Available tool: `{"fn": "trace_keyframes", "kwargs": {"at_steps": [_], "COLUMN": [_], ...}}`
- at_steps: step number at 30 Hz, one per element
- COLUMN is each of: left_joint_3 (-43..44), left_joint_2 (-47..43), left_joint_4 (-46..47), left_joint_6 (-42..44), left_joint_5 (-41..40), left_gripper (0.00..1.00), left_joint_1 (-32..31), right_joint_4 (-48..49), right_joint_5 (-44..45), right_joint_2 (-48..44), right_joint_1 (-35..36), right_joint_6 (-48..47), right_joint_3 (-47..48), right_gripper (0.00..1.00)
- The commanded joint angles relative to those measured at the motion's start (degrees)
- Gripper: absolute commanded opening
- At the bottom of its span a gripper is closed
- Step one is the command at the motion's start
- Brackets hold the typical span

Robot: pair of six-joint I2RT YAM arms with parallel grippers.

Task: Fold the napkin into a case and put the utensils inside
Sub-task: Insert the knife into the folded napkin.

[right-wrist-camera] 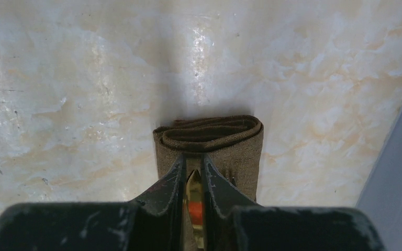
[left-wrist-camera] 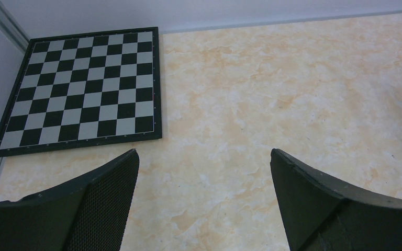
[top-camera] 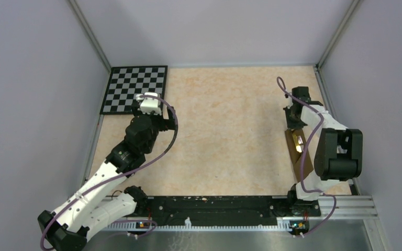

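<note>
Case [right-wrist-camera: 209, 137] is folded up into a long skinny brown strip, lying flat on the counter [left-wrist-camera: 293, 78]. In the top view it's over on the right side of the frame, running up and down close to the right wall. From the right wrist cam you look straight at its far end in the middle of the frame, and you can see the layers of cloth curled over each other there.

Right tool [right-wrist-camera: 192, 159] is parked right on top of the case, with its fingers nearly pressed together and pinching the knife [right-wrist-camera: 193, 185] by its gold blade. The blade shows in the thin slot between the fingers, pointing toward the folded end. There's an orange-red patch lower in that slot, no idea what it is. Can't tell whether the blade is tucked into the cloth or just lying on it.

Left tool [left-wrist-camera: 203, 151] is well away from all this, in the upper left of the top view, spread wide with nothing between its fingers. It hangs over bare counter just beside the near edge of the checkerboard [left-wrist-camera: 84, 86], which sits flat in the far left corner.
</note>
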Motion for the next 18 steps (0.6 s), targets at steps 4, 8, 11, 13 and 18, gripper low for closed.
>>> {"fn": "trace_keyframes", "kwargs": {"at_steps": [4,8,11,13,18], "left_joint_3": [-0.1,-0.2,-0.2,-0.1,-0.2], "left_joint_2": [-1.0,-1.0,-1.0,-1.1,-1.0], "left_joint_4": [1.3,1.3,1.3,1.3,1.1], "left_joint_6": [-0.4,-0.4,-0.5,-0.4,-0.4], "left_joint_5": [0.3,0.3,0.4,0.4,0.2], "left_gripper": [0.99,0.99,0.99,0.99,0.99], "left_joint_1": [0.2,0.2,0.2,0.2,0.3], "right_joint_4": [0.0,-0.1,1.0,2.1,2.6], "right_joint_5": [-1.0,-1.0,0.0,0.0,-1.0], "right_joint_2": [-1.9,-2.0,-2.7,-3.0,-3.0], "right_joint_1": [-0.9,-0.9,-1.0,-1.5,-1.7], "right_joint_6": [2.7,3.2,4.1,4.5,5.0], "right_joint_3": [-1.3,-2.3,-4.2,-5.3,-5.4], "right_gripper": [0.0,0.0,0.02,0.05,0.15]}}
